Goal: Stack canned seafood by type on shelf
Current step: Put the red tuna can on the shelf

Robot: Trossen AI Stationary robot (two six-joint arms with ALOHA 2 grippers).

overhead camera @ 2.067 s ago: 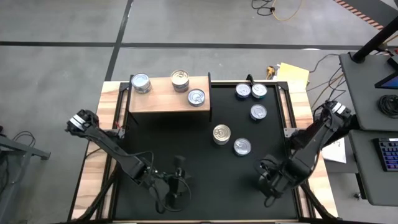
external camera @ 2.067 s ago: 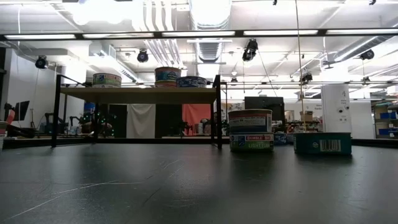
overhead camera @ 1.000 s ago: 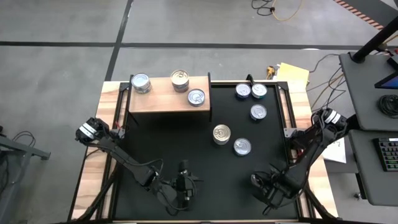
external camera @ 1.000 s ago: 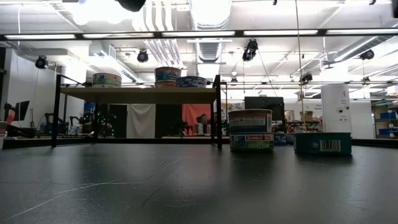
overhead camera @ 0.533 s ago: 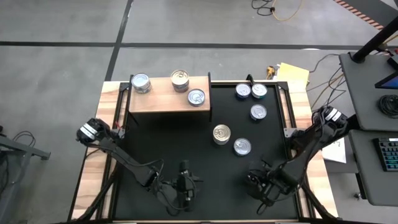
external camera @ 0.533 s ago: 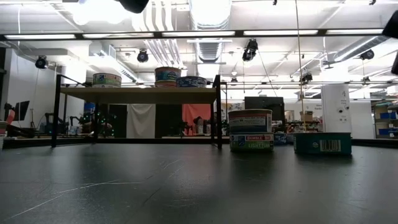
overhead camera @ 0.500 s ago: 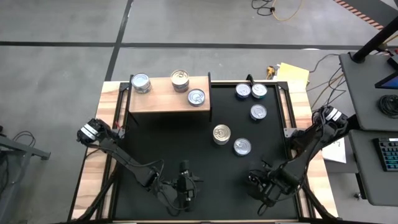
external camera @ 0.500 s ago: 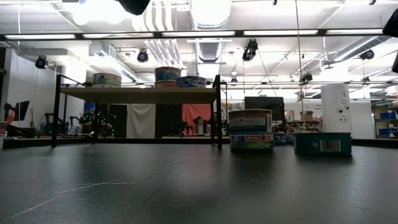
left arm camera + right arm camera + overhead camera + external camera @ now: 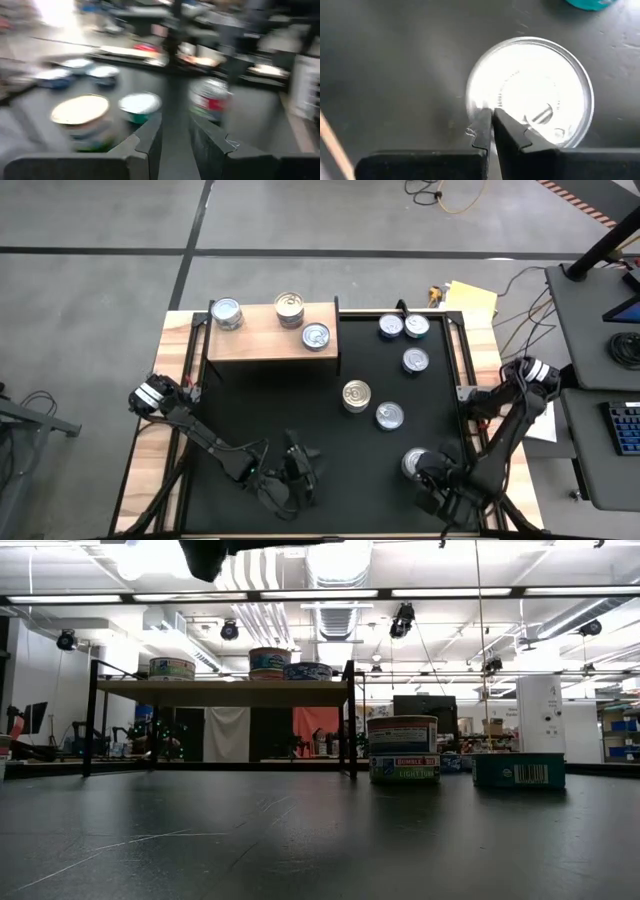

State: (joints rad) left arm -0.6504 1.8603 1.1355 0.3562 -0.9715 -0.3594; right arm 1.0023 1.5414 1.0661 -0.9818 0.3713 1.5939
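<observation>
shelf (image 9: pixel 270 332): light-brown wooden stand, parked at the far-left part of the black table (image 9: pixel 300 420).
cans on shelf: three are seen on top, a silver-topped one (image 9: pixel 227 312) at the far-left corner, a gold-topped one (image 9: pixel 289 307) near the far edge, another silver one (image 9: pixel 316 336) at the right end.
cans on table: a gold-topped can (image 9: pixel 356 394) sits right of the shelf, with a silver can (image 9: pixel 390 416) just beside it; three more silver-topped cans (image 9: pixel 404 327) are grouped near the far-right side.
near can: a silver-topped can (image 9: pixel 532 102) is found at the near-right part of the table, right under the right gripper.
right gripper (image 9: pixel 491 131): fingers pinched fully together, nothing held, tips hanging over the rim of that near can.
left gripper (image 9: pixel 175 135): at the near edge of the table, fingers kept only a narrow gap apart, nothing between them.
</observation>
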